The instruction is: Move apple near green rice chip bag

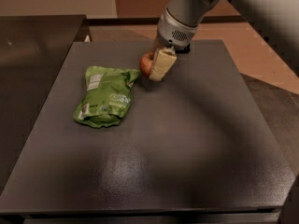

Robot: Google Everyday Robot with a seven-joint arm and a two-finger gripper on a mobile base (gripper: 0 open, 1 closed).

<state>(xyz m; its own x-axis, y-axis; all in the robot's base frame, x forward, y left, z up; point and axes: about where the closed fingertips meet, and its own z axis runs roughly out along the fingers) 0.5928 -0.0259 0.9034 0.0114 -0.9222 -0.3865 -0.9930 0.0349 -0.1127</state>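
Note:
The green rice chip bag [105, 97] lies crinkled on the left half of the dark table [187, 139]. The small red apple [146, 64] sits just right of the bag's upper right corner, held between the pale fingers [162, 64] of my gripper [155, 65]. The gripper is shut on the apple, and the near finger hides the apple's right side. The grey arm reaches in from the upper right. Whether the apple touches the table cannot be told.
A small flat black object [183, 47] lies at the table's far edge, mostly hidden behind the gripper's wrist. A dark counter [32, 45] stands to the left. Tan floor [261, 45] lies beyond the table's right edge.

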